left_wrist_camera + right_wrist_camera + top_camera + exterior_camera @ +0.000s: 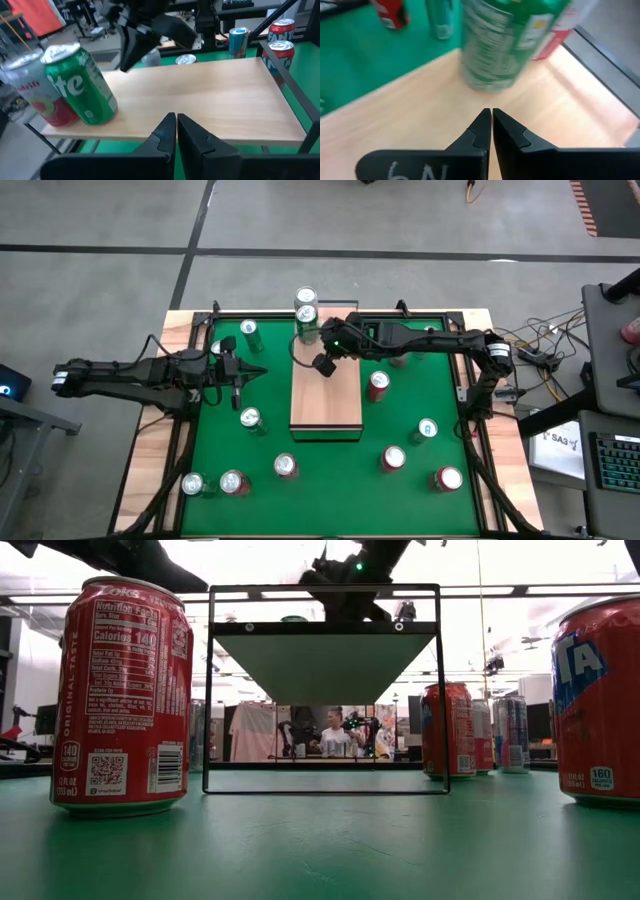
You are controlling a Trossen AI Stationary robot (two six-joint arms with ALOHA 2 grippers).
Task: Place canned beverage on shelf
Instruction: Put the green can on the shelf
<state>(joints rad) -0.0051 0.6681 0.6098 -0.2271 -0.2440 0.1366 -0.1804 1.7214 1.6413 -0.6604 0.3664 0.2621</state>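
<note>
1. The wooden shelf (326, 402) stands in the middle of the green table (330, 500).
2. Two cans stand at the far end of the shelf: a green Sprite can (307, 322) and a silver and red can (305, 300) just behind it. They stand side by side.
3. The right claw (323, 365) hangs over the shelf, near the Sprite can. Its fingers are pressed together and hold nothing.
4. The left claw (240, 376) is left of the shelf, over the table. Its fingers are together too, with nothing in them.
5. More cans stand around the table. A red Coke can (122, 695) stands close to the low camera, and a Fanta can (598, 700) stands on the other side.
</note>
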